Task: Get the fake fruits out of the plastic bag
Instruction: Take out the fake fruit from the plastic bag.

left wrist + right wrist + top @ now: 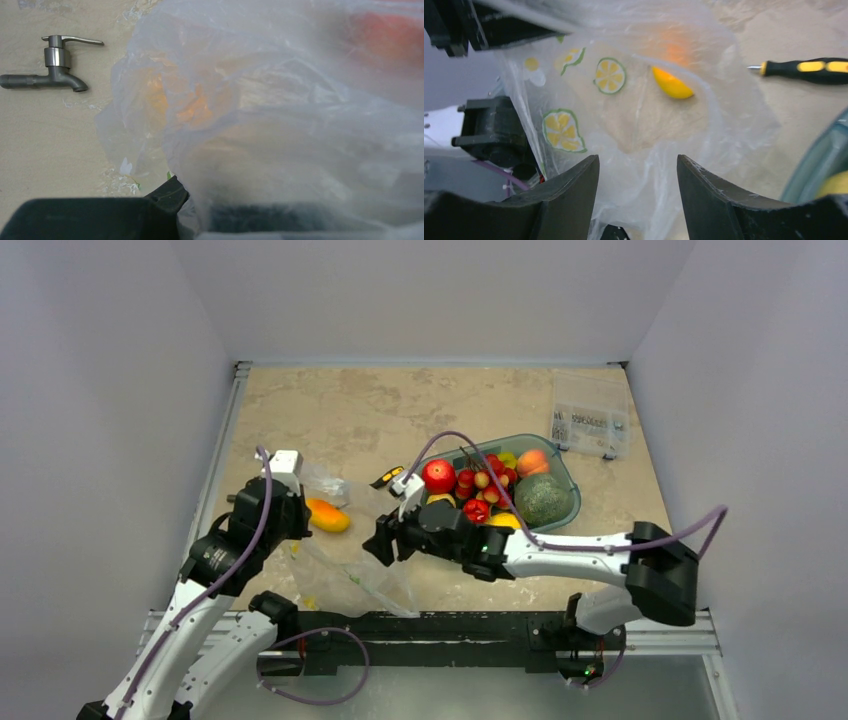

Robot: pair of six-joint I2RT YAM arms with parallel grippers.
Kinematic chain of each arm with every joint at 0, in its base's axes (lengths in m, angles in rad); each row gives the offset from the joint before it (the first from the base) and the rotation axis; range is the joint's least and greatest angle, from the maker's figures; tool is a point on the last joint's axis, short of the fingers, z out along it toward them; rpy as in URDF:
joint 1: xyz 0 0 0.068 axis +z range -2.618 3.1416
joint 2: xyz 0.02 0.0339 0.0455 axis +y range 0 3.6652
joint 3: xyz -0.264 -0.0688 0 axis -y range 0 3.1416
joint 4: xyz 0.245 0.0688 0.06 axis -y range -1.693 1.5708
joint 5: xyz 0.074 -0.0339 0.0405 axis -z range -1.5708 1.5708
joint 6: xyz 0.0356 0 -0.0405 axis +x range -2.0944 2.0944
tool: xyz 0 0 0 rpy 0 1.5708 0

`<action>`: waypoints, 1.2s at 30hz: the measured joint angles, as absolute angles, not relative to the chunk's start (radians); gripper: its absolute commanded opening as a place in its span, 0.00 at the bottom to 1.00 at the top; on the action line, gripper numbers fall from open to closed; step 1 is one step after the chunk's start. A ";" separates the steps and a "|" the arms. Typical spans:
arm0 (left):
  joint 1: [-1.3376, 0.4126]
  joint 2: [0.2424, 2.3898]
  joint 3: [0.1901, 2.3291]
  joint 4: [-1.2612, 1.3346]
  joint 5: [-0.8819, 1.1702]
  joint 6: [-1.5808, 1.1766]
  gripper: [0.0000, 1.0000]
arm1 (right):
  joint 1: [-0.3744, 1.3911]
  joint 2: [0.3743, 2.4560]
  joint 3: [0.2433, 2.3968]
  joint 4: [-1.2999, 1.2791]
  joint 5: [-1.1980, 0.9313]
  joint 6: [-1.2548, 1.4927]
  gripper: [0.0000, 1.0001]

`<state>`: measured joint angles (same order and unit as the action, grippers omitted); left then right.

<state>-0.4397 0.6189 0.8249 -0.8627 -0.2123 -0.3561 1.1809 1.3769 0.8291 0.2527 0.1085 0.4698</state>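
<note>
The right gripper [638, 167] gapes wide, the plastic bag [644, 125] just ahead. The bag veils the left gripper [303, 512], which is shut.

Metal tap [57, 75], screwdriver [809, 70], teal tub [562, 465], compartment box [590, 415]

**Plastic bag** [352, 570] — clear, crinkled, printed with lemon slices — hangs from the left gripper. Orange-yellow mango [671, 82] at its far end, half veiled by film. Glossy red apple [438, 476] and cherries [480, 492] sit in the teal tub [455, 447].
</note>
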 measured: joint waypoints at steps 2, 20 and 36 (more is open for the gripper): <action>-0.440 0.622 0.825 -0.863 -0.212 -0.356 0.00 | 1.213 1.453 0.845 0.299 0.109 0.476 0.56; -0.440 0.675 0.829 -0.863 -0.230 -0.356 0.00 | 1.277 2.012 1.182 0.577 0.288 0.204 0.82; -0.422 0.708 0.829 -0.881 -0.318 -0.338 0.00 | 1.273 2.342 1.486 0.741 0.461 0.086 0.86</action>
